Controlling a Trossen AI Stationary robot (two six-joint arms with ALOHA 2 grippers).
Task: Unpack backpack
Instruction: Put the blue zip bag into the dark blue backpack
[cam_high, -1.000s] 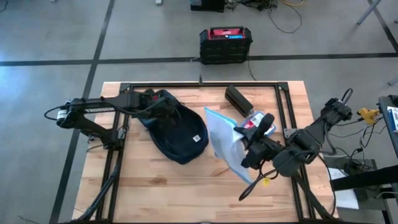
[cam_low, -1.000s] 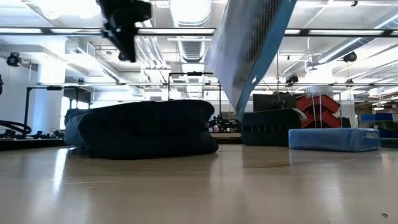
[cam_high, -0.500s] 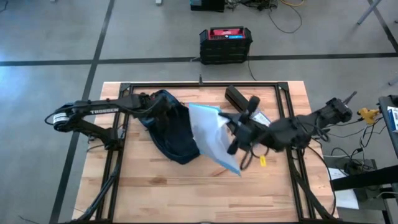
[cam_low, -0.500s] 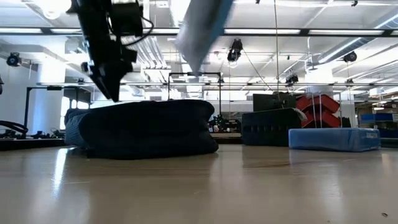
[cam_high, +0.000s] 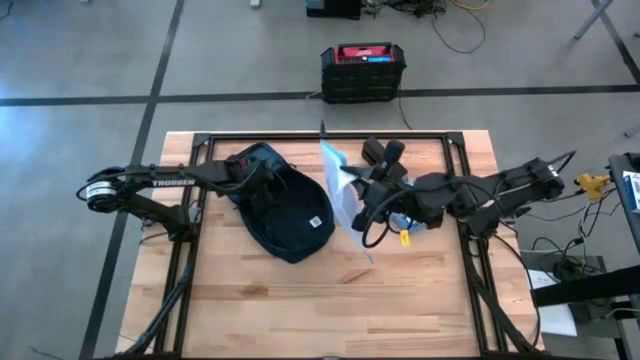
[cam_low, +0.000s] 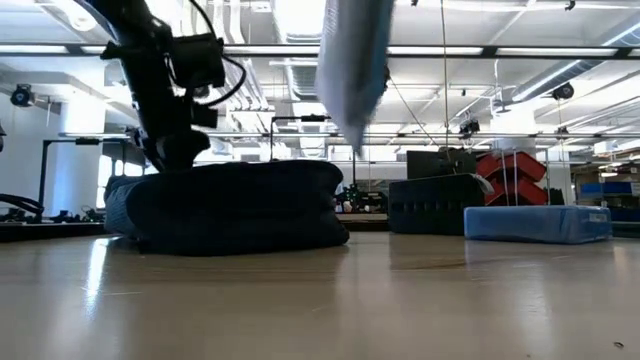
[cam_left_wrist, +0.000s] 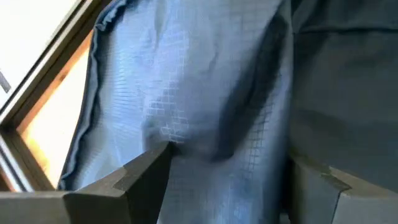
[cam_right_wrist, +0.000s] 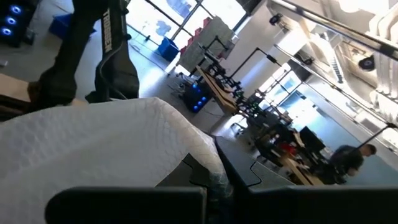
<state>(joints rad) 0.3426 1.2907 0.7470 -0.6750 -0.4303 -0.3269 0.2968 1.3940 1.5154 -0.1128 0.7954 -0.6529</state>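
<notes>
On table: soft navy backpack (cam_high: 285, 215) | right gripper (cam_high: 352, 192) clamps quilted white pouch (cam_high: 336, 185)

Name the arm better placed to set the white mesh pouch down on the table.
Right. The right gripper already holds the white mesh pouch aloft beside the backpack, over bare table. The left gripper sits at the backpack's opening, its fingers against the lining.

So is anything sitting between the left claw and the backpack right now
Nothing visible does. In the high view the left claw is already at the backpack, over its open end, and its wrist view shows only the bag's lining directly ahead of its open fingers. The white mesh pouch hangs from the right claw, off to the bag's side.
</notes>
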